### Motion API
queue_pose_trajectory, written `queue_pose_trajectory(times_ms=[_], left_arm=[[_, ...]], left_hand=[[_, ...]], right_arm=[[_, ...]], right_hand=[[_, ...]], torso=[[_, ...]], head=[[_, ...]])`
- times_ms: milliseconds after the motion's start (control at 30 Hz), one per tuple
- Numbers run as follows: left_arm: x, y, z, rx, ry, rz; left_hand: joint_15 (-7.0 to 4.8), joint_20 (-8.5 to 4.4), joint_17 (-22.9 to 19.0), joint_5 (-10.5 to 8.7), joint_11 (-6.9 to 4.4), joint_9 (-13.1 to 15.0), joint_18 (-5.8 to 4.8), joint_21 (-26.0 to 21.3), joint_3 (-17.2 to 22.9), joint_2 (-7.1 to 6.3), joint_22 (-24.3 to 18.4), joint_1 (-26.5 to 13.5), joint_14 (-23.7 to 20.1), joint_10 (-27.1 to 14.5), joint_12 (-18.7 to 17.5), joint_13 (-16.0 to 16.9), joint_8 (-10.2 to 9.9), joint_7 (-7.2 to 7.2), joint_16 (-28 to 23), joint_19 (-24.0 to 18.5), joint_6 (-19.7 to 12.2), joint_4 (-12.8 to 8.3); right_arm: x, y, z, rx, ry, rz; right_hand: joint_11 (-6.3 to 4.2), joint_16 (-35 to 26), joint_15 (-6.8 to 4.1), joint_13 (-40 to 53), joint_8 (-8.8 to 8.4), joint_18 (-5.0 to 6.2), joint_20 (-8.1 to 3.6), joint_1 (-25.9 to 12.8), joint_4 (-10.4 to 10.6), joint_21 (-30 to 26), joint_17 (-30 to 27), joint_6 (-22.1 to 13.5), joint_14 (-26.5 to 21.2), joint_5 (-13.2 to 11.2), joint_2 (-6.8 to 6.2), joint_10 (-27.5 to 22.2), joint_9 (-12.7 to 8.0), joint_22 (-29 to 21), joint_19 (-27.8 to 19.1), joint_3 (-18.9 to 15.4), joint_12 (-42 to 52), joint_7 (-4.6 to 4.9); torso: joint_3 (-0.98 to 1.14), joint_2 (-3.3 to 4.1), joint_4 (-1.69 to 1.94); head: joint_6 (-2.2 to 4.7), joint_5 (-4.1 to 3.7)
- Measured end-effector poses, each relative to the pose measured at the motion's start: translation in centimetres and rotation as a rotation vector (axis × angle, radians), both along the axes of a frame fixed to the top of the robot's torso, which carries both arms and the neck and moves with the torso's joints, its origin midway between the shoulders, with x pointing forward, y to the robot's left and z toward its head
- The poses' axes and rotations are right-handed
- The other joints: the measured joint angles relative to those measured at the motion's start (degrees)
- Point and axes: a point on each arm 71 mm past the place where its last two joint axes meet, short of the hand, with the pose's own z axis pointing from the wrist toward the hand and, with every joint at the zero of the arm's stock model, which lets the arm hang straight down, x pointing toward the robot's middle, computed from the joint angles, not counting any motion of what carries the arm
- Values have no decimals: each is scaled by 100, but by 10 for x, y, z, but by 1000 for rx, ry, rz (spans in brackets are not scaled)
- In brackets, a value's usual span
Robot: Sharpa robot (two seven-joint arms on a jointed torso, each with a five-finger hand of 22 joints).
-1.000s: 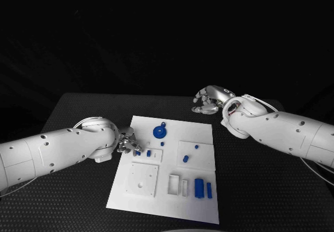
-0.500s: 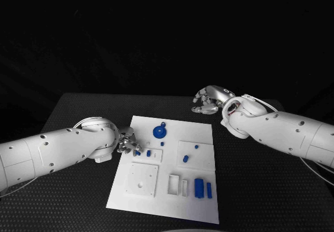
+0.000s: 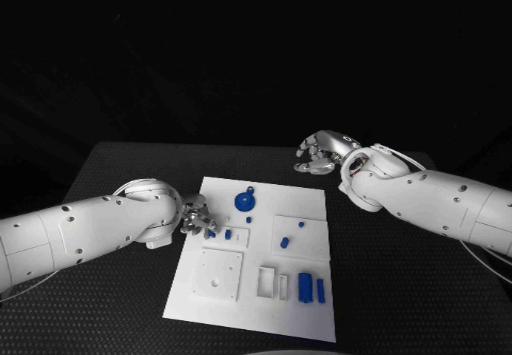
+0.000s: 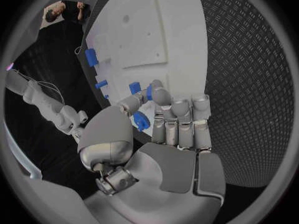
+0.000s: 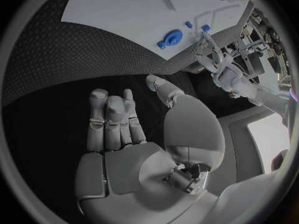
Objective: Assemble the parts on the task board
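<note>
Left hand [image 3: 195, 219] sits at the left edge of the task board [image 3: 309, 201], fingers curled in over the small raised plate [image 3: 241, 237] near that edge. In the left wrist view the fingertips [image 4: 161, 95] close around a small blue part [image 4: 141, 121], pinched between thumb and fingers, so it has hold of that piece. 1 more blue peg stands on the small plate just beside the fingers.

Task board lies mid-desk [image 3: 106, 310], long side running away from the robot. Blue round disc with a tab [image 3: 246, 200] sits near the board's far edge, a tiny blue peg [image 3: 248, 220] just below it. Square plate with a hole [image 3: 220, 274] is on the near left part. To its right, 2 empty rectangular slots [image 3: 267, 282], then 2 upright blue bars [image 3: 306, 287] side by side near the right edge. Larger raised square [image 3: 302, 238] on the right carries a blue peg [image 3: 285, 242] and a smaller blue bit [image 3: 302, 223].

Right hand [image 3: 320, 153] hangs above the desk beyond the board's far right corner, well apart from any part. Right wrist view: fingers [image 5: 112, 119] extended and together, thumb out to the side, nothing held.
</note>
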Motion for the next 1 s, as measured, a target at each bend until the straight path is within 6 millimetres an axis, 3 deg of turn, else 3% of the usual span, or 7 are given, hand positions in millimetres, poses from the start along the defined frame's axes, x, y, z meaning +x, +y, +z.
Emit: queue_pose_trajectory(times_ms=[533, 1000], left_arm=[[-4, -5, 1, 21, -33, -8], [-9, -11, 2, 56, -81, -38]], left_hand=[[27, 0, -1, 0, -24, -39, 0, 0, -60, 38, -1, 38, 30, 65, 0, 0, -4, 20, 25, 0, 20, -61], [46, -9, -2, 111, -33, -51, 0, 25, -111, 37, -1, 39, 53, 75, 0, -4, -7, -31, 46, 33, 72, -111]], right_arm=[[0, 0, 0, 0, 0, 0], [0, -1, 0, -1, 1, 0]], right_hand=[[0, 0, 0, -3, 0, 0, 0, 0, 0, 0, 0, 12, 0, 0, 0, 0, 0, 4, 0, 0, 0, 13], [0, 0, 0, -3, 0, 0, 0, 0, 0, 0, 0, 20, 0, 0, 0, 0, 0, 3, 0, 0, 0, 4]], torso=[[-1, 0, 1], [-1, -2, 4]], head=[[-7, -3], [1, 4]])
